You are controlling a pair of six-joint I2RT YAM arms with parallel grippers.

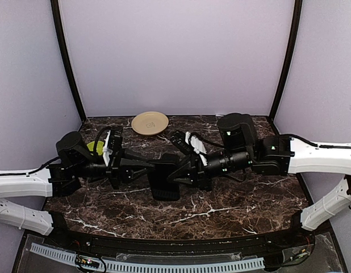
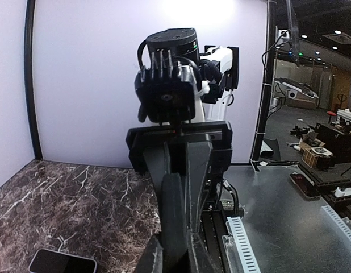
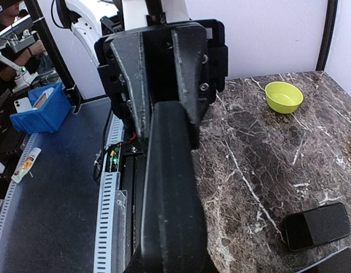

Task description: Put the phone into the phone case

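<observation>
A black phone case (image 1: 164,186) hangs above the middle of the marble table, gripped from both sides. My left gripper (image 1: 154,170) is shut on its left edge and my right gripper (image 1: 176,173) on its right edge. In the left wrist view the case (image 2: 174,219) stands edge-on between my fingers. It stands edge-on in the right wrist view too, as a narrow black strip (image 3: 170,193). Whether a phone sits inside it is hidden. A dark-screened phone (image 2: 62,263) with a pale rim lies flat on the table. One more dark flat slab (image 3: 317,226) (image 3: 334,263) also lies there.
A tan plate (image 1: 150,123) sits at the back centre. A green bowl (image 1: 96,147) (image 3: 283,96) stands behind my left arm. A slotted cable rail (image 1: 164,265) runs along the table's near edge. A blue bin (image 3: 42,108) stands off the table.
</observation>
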